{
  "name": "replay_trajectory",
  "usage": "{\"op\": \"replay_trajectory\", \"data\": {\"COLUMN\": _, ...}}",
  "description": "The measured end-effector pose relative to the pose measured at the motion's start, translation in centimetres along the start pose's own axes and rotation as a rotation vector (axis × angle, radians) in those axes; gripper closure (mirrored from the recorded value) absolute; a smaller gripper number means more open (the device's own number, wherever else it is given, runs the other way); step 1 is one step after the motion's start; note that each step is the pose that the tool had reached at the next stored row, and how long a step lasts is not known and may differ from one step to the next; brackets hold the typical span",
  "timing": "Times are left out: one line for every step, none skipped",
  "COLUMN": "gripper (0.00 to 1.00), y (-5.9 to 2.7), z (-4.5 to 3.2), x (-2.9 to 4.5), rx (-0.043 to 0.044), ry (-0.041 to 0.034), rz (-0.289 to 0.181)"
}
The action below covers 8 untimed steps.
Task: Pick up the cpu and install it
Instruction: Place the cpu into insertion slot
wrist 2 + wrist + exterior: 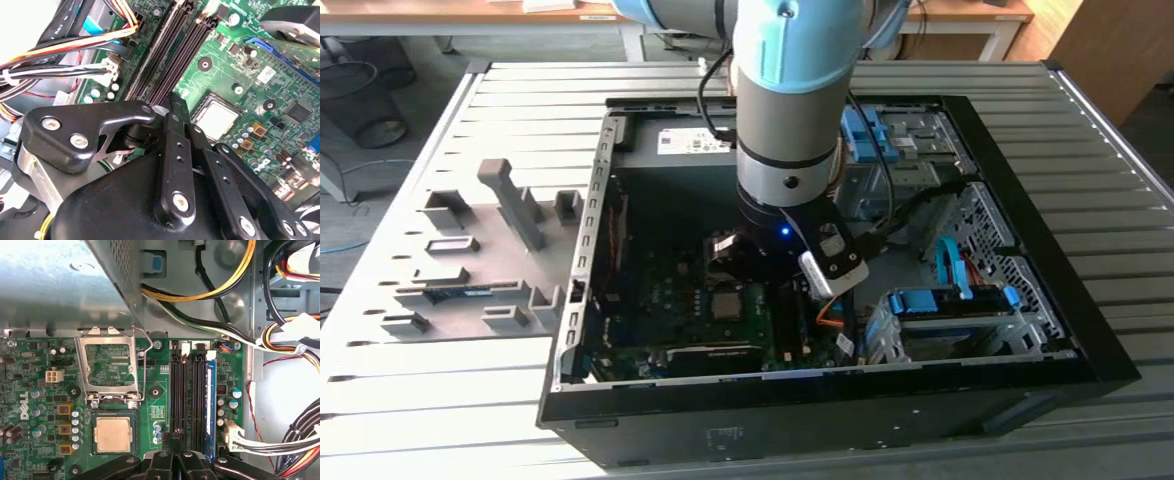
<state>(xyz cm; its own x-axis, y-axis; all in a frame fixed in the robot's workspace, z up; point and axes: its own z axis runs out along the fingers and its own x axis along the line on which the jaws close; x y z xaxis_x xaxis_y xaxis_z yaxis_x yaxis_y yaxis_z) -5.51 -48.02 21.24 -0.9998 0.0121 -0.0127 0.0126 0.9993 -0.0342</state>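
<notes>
Hand: black linkage hand, pinched narrow with nothing between its tips, poised by the long black memory slots.
Cpu: small flat silver-grey square cpu, lying in its socket on the green motherboard, at 6 o'clock from the flipped-up metal socket frame in the exterior view.
Handling: likely light, stiff, slick-faced and delicate underneath, so grip opposite edges.

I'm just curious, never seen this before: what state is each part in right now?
Silver-grey square cpu: seated in place, uncovered.
Silver metal socket frame: flipped open.
Black memory slots: one filled, the others empty.
Black computer case: side open.
Black gripper: jaws shut, holding nothing.
</notes>
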Motion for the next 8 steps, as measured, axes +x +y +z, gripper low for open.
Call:
{"op": "replay_trajectory", "data": {"gripper": 0.9, "y": 0.0, "z": 0.0, "x": 0.03, "rx": 0.0001, "ry": 0.0, "rz": 0.0}}
{"op": "replay_trajectory", "data": {"gripper": 0.9, "y": 0.0, "z": -0.01, "x": 0.08, "rx": -0.0006, "ry": 0.0001, "rz": 0.002}}
{"op": "replay_trajectory", "data": {"gripper": 0.9, "y": 0.0, "z": -0.02, "x": 0.14, "rx": -0.0049, "ry": -0.0001, "rz": 0.004}}
{"op": "replay_trajectory", "data": {"gripper": 0.9, "y": 0.03, "z": -0.01, "x": 0.23, "rx": -0.0104, "ry": -0.0005, "rz": 0.006}}
{"op": "replay_trajectory", "data": {"gripper": 0.9, "y": 0.09, "z": -0.01, "x": 0.31, "rx": -0.0145, "ry": -0.0014, "rz": 0.007}}
{"op": "replay_trajectory", "data": {"gripper": 0.9, "y": 0.2, "z": -0.01, "x": 0.37, "rx": -0.015, "ry": -0.0018, "rz": 0.007}}
{"op": "replay_trajectory", "data": {"gripper": 0.9, "y": 0.33, "z": -0.02, "x": 0.4, "rx": -0.015, "ry": -0.0021, "rz": 0.007}}
{"op": "replay_trajectory", "data": {"gripper": 0.9, "y": 0.47, "z": -0.03, "x": 0.44, "rx": -0.0151, "ry": -0.003, "rz": 0.007}}
